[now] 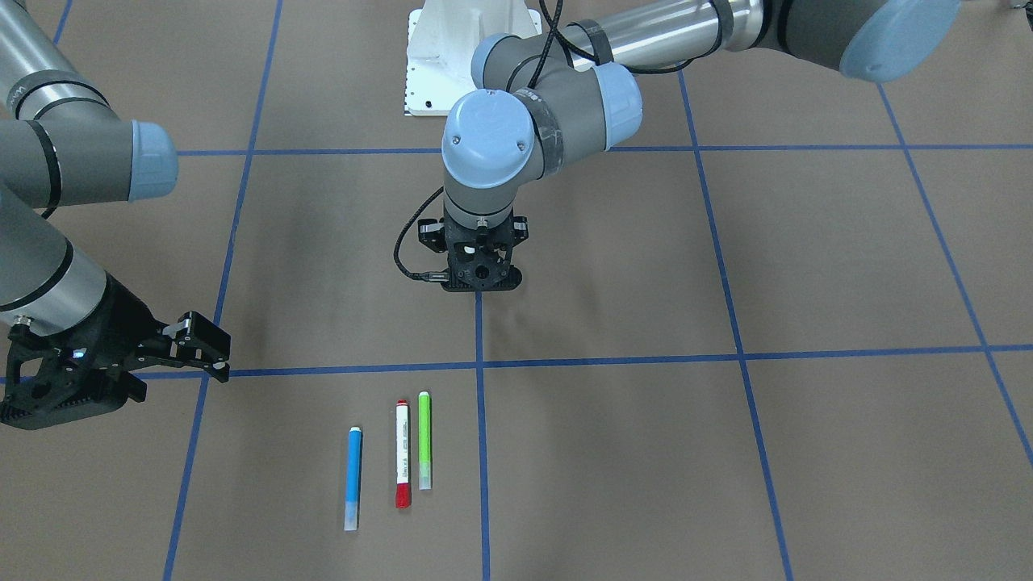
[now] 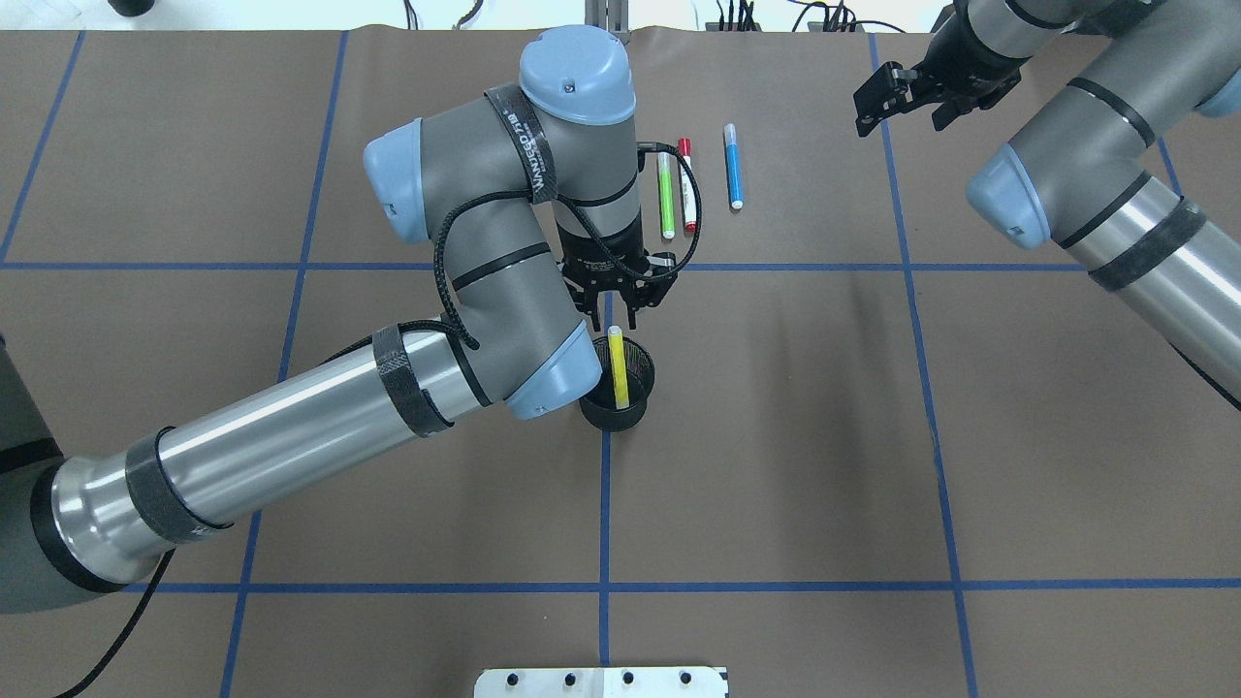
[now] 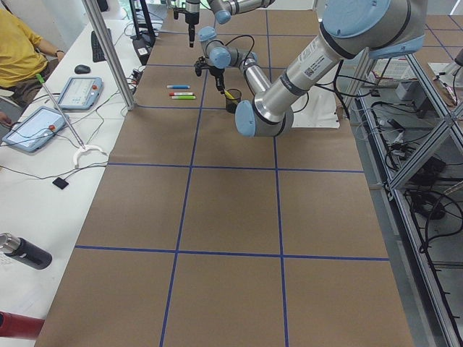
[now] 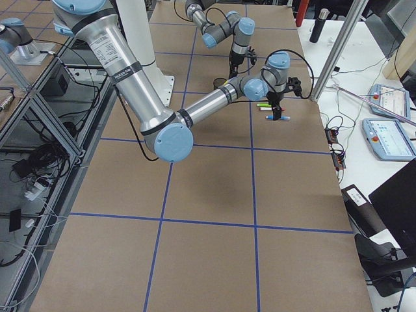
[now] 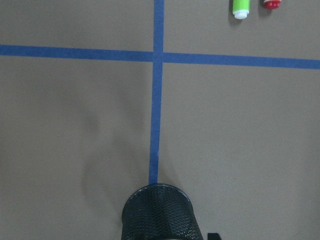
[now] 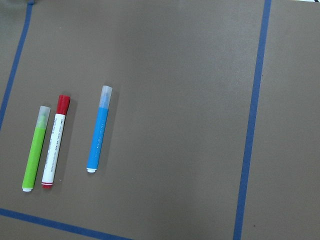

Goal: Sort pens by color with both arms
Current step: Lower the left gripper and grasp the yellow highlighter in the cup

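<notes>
The right gripper (image 1: pixel 219 361), jaws apart, should pinch the blue marker (image 6: pixel 98 131), probably light, rigid and slippery, mid-barrel, beside the red-capped marker (image 6: pixel 55 142).

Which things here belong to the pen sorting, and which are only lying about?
Job: blue pen, red-capped pen, green highlighter, yellow highlighter standing in the black mesh cup, left gripper, right gripper.
Lying about: tablets and dark bottle on the side bench, white base plate.
</notes>
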`<state>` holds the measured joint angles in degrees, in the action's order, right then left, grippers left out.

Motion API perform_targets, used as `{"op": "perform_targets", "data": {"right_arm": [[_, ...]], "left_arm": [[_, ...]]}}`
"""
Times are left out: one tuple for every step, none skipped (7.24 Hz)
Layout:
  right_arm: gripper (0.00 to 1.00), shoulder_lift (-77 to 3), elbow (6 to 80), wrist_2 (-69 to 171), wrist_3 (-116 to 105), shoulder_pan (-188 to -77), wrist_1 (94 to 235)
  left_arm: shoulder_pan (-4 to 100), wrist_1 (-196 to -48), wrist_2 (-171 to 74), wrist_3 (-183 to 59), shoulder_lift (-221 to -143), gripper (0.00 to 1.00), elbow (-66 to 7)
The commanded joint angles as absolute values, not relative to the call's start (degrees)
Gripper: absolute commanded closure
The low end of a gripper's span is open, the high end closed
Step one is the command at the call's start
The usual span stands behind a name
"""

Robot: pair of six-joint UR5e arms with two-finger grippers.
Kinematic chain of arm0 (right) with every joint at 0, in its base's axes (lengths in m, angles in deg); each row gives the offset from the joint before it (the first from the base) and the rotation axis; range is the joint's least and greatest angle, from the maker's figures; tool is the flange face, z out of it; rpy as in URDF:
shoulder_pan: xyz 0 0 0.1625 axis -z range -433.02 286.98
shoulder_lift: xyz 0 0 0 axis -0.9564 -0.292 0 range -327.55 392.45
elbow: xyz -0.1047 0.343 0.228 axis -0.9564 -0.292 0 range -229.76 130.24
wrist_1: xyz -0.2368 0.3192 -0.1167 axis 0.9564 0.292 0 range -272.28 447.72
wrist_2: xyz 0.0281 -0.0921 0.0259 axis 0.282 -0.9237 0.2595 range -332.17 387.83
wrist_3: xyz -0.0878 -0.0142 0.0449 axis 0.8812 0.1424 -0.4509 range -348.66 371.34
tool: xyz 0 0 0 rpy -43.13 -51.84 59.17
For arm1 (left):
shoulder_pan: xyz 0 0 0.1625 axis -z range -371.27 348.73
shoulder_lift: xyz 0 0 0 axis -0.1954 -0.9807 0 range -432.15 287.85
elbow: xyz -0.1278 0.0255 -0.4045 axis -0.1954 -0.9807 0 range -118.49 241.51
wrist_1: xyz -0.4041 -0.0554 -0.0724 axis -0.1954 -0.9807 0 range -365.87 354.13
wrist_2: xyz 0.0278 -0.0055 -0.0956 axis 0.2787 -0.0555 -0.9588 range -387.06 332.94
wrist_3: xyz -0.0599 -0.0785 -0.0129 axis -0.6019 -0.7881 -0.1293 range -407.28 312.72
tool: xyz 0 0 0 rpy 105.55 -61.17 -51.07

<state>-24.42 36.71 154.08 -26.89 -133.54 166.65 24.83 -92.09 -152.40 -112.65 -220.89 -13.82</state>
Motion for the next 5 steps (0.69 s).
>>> {"op": "perform_targets", "data": {"right_arm": [[0.01,-24.4,36.6,154.0,-26.9,-133.4,166.7],[0.01,-24.4,36.6,154.0,-26.9,-133.4,166.7],[0.01,-24.4,36.6,153.9,-26.9,-133.2,166.7],[0.01,-24.4,36.5,153.9,-26.9,-133.2,166.7],[0.01,-24.4,36.5,153.8,-26.9,-133.1,166.7]], "left_arm": [[24.7,-92.1,-152.4,-112.7,-220.9,0.58,-13.8],[24.7,-92.1,-152.4,-112.7,-220.8,0.58,-13.8],[24.3,-92.1,-152.4,-112.7,-220.6,0.59,-13.8],[24.1,-92.1,-152.4,-112.7,-220.6,0.59,-13.8],[24.0,-92.1,-152.4,-112.7,-220.5,0.59,-13.8]]}}
